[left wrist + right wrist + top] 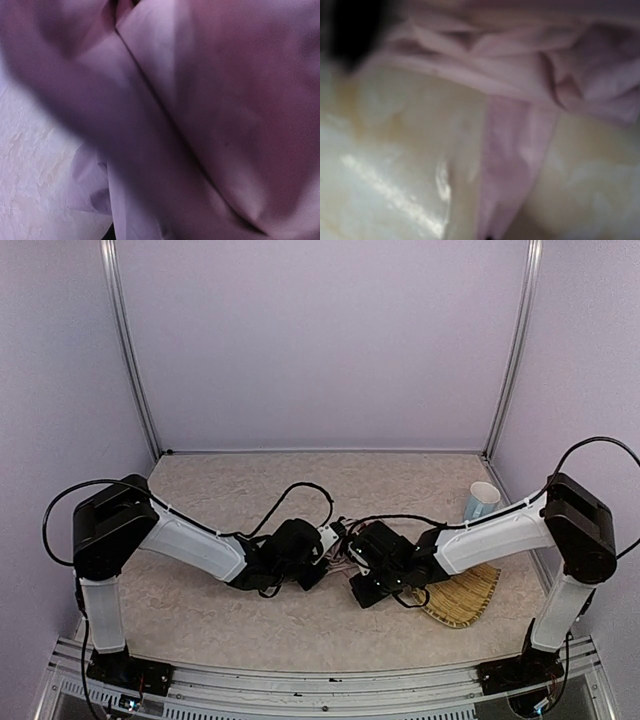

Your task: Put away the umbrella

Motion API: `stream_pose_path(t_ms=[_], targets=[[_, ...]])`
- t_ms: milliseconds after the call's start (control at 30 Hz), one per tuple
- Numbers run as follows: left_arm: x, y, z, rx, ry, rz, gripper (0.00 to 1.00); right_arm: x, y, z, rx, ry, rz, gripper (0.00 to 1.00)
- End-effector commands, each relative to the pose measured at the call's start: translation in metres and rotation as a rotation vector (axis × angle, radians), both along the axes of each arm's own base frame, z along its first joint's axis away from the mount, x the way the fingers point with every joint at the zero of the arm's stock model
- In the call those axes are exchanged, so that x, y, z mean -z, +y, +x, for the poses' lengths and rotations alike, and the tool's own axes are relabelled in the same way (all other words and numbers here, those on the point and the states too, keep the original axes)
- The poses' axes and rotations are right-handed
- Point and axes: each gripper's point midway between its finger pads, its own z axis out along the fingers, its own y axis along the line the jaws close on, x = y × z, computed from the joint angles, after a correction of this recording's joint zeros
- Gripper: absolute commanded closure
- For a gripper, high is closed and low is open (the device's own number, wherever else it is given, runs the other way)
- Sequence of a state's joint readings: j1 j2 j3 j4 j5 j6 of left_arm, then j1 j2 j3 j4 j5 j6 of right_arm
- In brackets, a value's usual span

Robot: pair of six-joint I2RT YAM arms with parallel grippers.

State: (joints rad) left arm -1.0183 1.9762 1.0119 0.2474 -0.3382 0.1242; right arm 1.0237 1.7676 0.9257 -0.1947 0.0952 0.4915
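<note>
Top external: fixed high above the near edge, looking down and forward across the whole table [220, 625] to the back wall [320, 340]; distant. Left wrist: pressed almost against the pale pink umbrella [210, 110], blurred, angled down, with a sliver of table at lower left. Right wrist: equally close, out of focus, on the umbrella's folds above the table. Shared ground: the table centre.

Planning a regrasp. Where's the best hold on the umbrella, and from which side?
Probably the bunched canopy of the umbrella, pinched across its folds from above: it lies low on the table, and the cloth is loose and gathered. Skip the limp strap. Handle and shaft are hidden here.
</note>
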Motion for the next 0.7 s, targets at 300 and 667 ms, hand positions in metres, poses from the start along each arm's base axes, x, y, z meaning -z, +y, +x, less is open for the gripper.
stream_pose_path(t_ms=[300, 667], targets=[[0.059, 0.050, -0.020, -0.007, 0.143, 0.180, 1.00, -0.016, 0.011, -0.037, -0.286, 0.016, 0.062, 1.00], [0.049, 0.056, 0.017, -0.066, 0.229, 0.104, 1.00, -0.073, 0.064, -0.152, -0.849, -0.034, 0.352, 1.00]])
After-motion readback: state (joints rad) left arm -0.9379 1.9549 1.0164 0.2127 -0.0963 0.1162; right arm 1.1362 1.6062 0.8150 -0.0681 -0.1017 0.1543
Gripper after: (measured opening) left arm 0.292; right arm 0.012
